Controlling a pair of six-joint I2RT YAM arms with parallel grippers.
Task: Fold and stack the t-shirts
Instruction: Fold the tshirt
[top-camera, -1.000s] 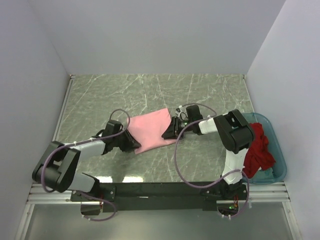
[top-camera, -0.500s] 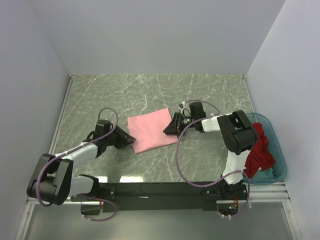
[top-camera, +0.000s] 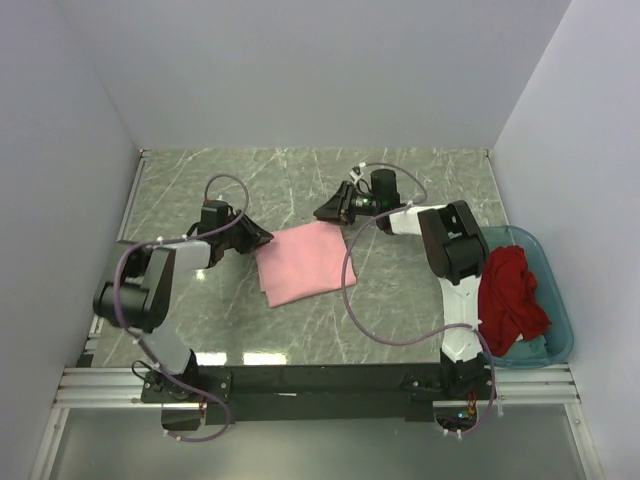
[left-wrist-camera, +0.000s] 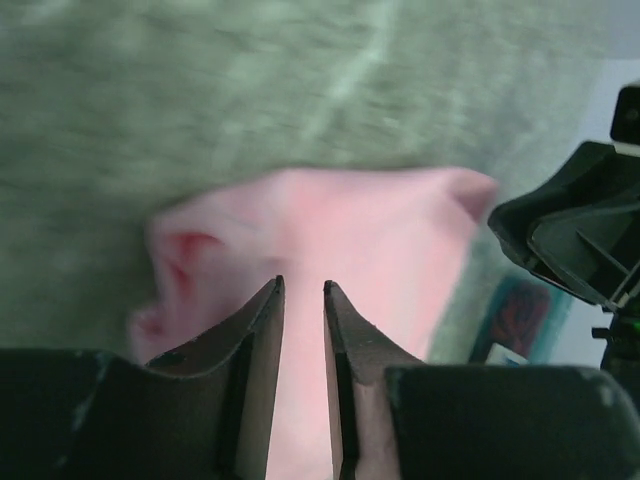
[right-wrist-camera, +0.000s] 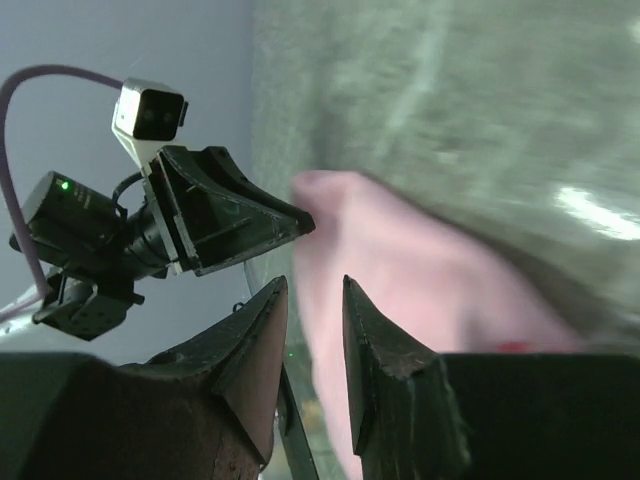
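The light pink t-shirt (top-camera: 300, 262) lies folded into a rough rectangle on the marble table. It also shows in the left wrist view (left-wrist-camera: 380, 240) and the right wrist view (right-wrist-camera: 400, 270). My left gripper (top-camera: 264, 238) is at its far left corner, jaws a narrow gap apart with nothing between them (left-wrist-camera: 301, 285). My right gripper (top-camera: 322, 212) is just beyond its far right corner, open and empty (right-wrist-camera: 315, 282). The bright red t-shirt (top-camera: 508, 295) lies crumpled in the teal tub (top-camera: 556, 318) at the right.
White walls close in the green marble table (top-camera: 300, 180) on the left, back and right. The teal tub sits at the table's right edge. Purple cables loop off both arms near the pink shirt.
Both grippers have swung from the pink shirt's near side edges to its far corners. The shirt lies in nearly the same place and shape as before.
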